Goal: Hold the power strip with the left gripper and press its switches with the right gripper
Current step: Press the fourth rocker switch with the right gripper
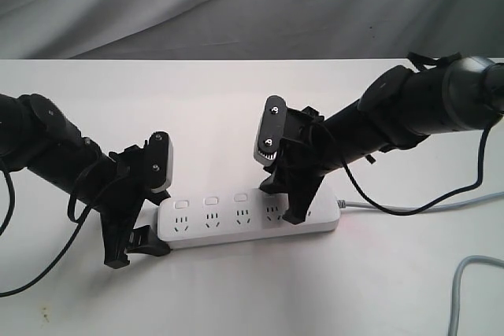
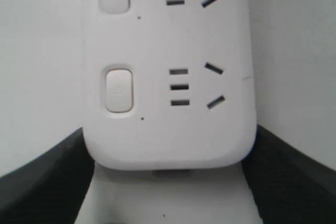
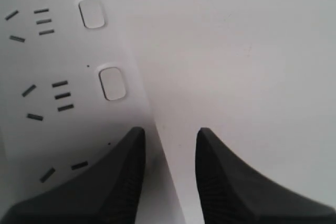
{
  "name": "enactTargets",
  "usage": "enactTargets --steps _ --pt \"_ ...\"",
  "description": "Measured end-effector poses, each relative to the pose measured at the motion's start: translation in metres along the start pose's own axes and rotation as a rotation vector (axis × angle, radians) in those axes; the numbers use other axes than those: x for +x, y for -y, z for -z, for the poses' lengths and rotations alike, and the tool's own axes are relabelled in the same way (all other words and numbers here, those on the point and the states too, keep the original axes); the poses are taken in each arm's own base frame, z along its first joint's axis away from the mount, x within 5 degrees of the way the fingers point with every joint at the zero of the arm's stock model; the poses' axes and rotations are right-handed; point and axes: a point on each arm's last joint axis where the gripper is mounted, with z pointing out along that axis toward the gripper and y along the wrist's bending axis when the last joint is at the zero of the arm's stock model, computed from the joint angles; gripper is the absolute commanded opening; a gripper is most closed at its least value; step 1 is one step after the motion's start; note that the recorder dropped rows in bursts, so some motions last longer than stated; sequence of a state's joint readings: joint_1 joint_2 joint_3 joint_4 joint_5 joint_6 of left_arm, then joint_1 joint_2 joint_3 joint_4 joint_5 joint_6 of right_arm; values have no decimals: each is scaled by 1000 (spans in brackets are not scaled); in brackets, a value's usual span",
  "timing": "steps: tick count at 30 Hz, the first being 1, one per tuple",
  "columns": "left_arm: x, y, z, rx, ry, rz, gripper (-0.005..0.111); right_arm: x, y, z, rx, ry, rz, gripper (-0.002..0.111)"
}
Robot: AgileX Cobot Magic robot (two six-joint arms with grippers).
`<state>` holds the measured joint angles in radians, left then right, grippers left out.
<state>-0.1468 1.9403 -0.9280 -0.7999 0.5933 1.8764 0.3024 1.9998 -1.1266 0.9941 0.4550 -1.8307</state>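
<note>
The long white power strip lies across the middle of the white table. Three of its switches show in a row; the others are hidden under my right gripper. My left gripper is at the strip's left end. In the left wrist view its two black jaws press against both sides of the rounded end of the power strip, just past one switch. My right gripper stands slightly open over the strip's right part. One finger rests over the strip beside a switch; the other is over the table.
The strip's grey cord runs off to the right, and another loop of grey cord lies at the lower right. A black cable hangs from the left arm. A grey cloth backdrop stands behind the table.
</note>
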Motion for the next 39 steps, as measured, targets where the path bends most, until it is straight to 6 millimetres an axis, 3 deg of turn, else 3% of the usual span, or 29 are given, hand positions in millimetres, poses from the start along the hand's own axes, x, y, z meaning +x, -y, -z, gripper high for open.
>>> enactTargets --steps 39 --pt "0 0 0 0 0 0 46 7 -2 -12 -34 4 -67 32"
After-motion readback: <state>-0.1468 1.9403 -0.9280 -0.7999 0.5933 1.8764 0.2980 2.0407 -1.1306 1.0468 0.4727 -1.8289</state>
